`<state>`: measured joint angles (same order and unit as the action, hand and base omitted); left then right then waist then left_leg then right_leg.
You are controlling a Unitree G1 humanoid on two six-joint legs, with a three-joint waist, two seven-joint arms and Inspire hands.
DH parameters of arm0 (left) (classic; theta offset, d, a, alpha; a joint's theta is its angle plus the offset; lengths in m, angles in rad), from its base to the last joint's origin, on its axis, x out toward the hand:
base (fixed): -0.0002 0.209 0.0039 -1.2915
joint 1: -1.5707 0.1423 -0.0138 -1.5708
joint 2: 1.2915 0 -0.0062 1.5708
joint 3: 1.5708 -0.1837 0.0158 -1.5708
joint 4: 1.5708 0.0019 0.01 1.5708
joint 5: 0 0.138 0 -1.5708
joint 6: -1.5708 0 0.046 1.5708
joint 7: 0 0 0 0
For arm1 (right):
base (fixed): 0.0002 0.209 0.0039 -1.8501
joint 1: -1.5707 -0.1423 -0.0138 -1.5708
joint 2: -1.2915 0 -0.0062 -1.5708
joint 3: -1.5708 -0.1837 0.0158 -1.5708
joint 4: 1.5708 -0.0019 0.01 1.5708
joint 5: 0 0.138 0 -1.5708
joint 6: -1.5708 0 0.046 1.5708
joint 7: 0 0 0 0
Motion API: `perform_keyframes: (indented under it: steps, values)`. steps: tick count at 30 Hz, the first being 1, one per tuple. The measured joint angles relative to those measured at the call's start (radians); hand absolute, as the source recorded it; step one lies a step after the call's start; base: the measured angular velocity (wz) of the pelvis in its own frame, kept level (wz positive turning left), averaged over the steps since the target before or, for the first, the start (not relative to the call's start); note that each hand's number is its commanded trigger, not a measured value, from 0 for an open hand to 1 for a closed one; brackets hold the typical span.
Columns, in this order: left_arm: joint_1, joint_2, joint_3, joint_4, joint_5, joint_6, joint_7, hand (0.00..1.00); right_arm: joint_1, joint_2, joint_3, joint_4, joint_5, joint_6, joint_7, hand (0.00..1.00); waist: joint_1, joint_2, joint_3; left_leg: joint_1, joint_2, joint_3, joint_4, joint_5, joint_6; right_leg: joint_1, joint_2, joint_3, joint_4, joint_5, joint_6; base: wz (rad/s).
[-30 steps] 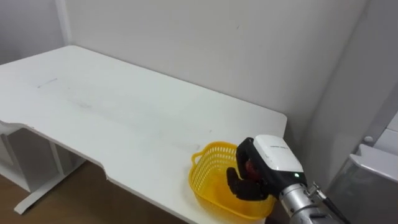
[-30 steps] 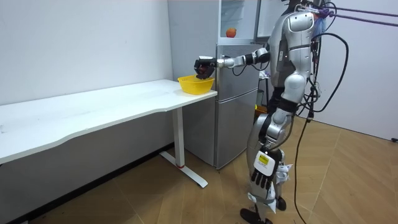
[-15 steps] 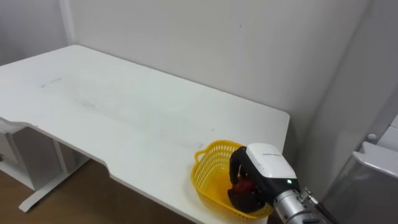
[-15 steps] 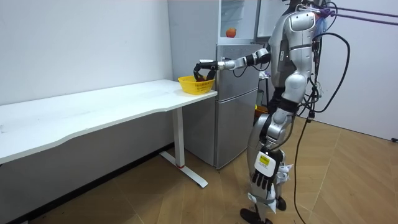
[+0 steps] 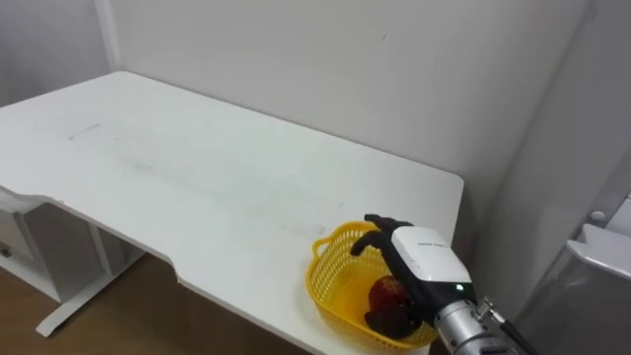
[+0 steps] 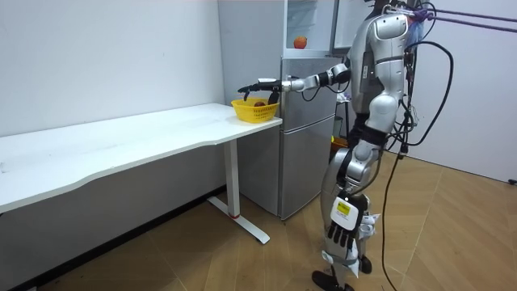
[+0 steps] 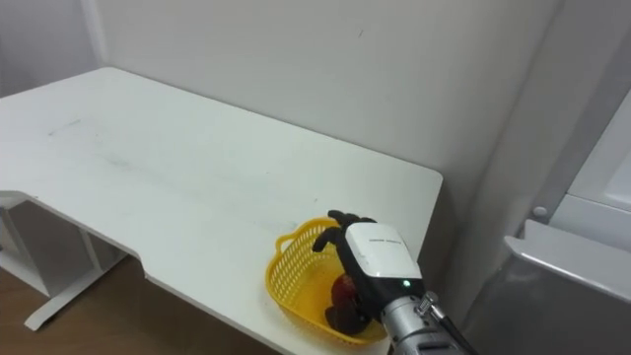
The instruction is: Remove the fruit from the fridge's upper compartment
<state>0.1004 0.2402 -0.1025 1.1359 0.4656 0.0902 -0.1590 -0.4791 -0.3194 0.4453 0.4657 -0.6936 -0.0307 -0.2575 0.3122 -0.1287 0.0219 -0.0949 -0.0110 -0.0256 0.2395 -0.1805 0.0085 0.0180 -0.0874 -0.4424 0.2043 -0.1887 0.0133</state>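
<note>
A yellow basket [image 5: 333,284] stands at the table's near right corner, close to the fridge. A red fruit [image 5: 388,291] lies inside it. My right hand [image 5: 422,258] hovers just above the basket and the fruit, fingers [image 5: 373,223] still bent over the basket, open and holding nothing. The right eye view has the same hand [image 7: 376,252] over the fruit [image 7: 345,288] in the basket [image 7: 288,274]. In the room view I stand beside the fridge [image 6: 311,129] with my right arm held out level, the hand [image 6: 260,83] over the basket [image 6: 254,110].
The white table [image 5: 197,177] runs far to the left along the wall. The fridge's grey top [image 5: 601,247] is at the right edge. In the room view another orange-red fruit [image 6: 300,42] sits in the open upper fridge compartment.
My right hand was curled round the red fruit above the basket; it lowered, its fingers opened, and the fruit now lies loose in the basket.
</note>
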Motion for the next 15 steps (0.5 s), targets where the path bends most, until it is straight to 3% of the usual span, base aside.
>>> perform_keyframes:
  steps: [9, 15]
  values:
    - [0.008, -0.001, -0.002, -0.006, -0.001, -0.003, 0.026, 0.0, -0.006, 0.002, -0.002, -0.001, 0.087, -0.001, 0.0, 0.0, -0.005, -0.001, -0.0005, -0.001, 0.0, 0.0, 0.0, 0.0, 0.0, 0.003, -0.001, 0.001, 0.0, 0.0, 0.0, 0.0]
    - [0.015, -0.007, 0.0, -0.008, 0.007, -0.001, 0.039, 0.0, -0.033, 0.005, -0.078, -0.026, 0.15, -0.002, -0.004, 0.0, -0.01, 0.005, -0.0019, -0.003, -0.001, 0.0, 0.008, 0.0, 0.0, 0.004, 0.0, 0.002, -0.001, 0.0, 0.0, 0.0]
